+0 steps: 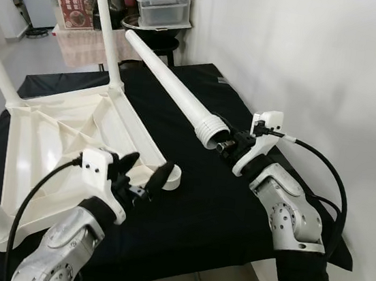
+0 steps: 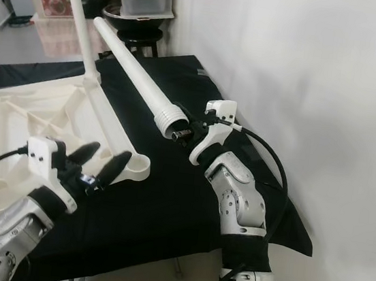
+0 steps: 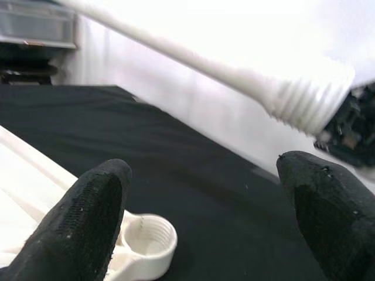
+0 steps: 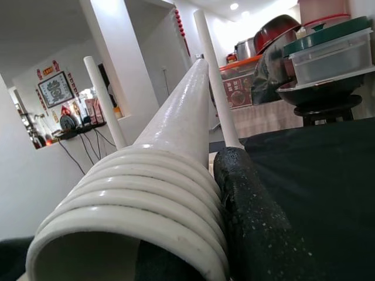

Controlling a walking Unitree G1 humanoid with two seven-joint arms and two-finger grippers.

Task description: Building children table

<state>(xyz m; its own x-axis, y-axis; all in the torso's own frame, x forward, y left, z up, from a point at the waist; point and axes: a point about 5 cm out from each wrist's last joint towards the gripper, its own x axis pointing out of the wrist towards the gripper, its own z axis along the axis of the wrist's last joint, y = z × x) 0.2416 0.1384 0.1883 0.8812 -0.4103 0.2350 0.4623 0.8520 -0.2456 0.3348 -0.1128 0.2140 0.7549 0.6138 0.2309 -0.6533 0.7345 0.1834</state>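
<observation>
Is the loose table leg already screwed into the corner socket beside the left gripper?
No, the right gripper holds the leg away from the empty socket.

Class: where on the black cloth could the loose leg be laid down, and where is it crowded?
Free: black cloth between the corner socket and the right gripper. Crowded: the upturned table beside the left gripper.

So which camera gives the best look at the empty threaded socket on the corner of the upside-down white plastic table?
The left wrist view: the white threaded corner socket sits close, its inner threads visible between the left gripper fingers. Both eye views show it smaller, partly hidden behind that gripper. In the right wrist view I cannot make it out.
</observation>
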